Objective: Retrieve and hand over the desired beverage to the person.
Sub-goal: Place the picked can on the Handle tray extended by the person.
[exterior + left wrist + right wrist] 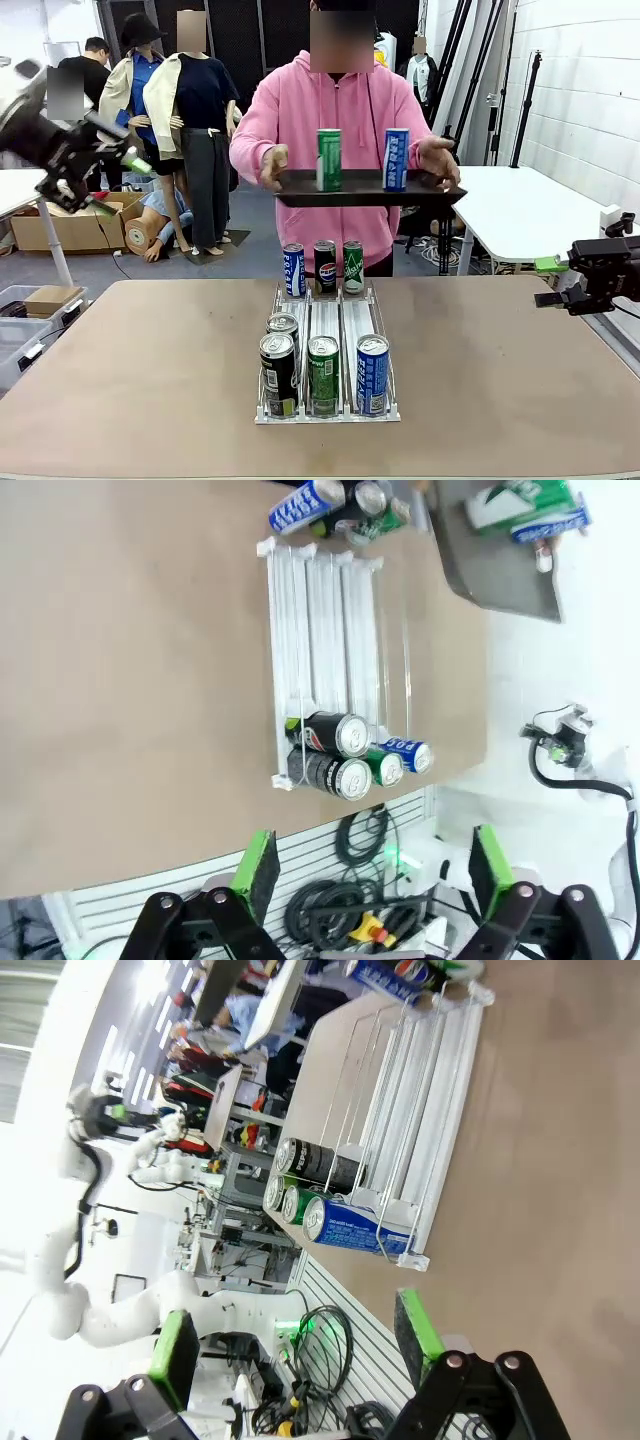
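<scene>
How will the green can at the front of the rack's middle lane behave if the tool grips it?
The green can looks like smooth metal, so it may slip between the pads. It stands upright, tall and narrow, so a sideways nudge could tip it, though the black can and blue can flank it closely. Its top looks unopened, so it is probably full and fairly heavy.
</scene>
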`<action>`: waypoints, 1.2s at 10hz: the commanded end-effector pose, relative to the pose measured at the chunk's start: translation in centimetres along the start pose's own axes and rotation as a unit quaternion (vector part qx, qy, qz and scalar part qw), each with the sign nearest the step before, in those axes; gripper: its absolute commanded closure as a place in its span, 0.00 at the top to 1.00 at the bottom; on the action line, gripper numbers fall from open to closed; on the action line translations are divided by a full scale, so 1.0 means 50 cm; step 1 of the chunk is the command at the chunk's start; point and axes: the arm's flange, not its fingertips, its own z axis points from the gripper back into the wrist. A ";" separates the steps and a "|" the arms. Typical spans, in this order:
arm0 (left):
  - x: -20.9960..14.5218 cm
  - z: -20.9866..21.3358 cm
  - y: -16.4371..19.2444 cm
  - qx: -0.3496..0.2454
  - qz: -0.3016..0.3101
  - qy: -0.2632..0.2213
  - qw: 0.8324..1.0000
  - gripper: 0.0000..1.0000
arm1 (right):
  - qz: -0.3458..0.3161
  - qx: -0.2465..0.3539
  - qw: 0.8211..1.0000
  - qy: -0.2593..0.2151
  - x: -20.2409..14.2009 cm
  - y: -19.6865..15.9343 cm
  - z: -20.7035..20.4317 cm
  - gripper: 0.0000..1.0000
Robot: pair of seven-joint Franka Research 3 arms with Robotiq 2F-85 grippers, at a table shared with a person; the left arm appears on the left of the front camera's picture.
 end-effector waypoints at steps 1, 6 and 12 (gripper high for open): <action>0.000 -0.013 0.061 -0.086 0.002 -0.003 0.996 1.00 | 0.001 0.005 1.000 -0.001 0.000 0.001 -0.001 1.00; -0.012 0.038 0.198 -0.211 0.004 0.013 0.977 1.00 | 0.001 0.005 1.000 -0.001 0.000 0.001 -0.001 1.00; -0.047 0.021 0.287 -0.268 -0.042 0.079 0.959 1.00 | 0.001 0.005 1.000 -0.001 0.000 0.001 -0.001 1.00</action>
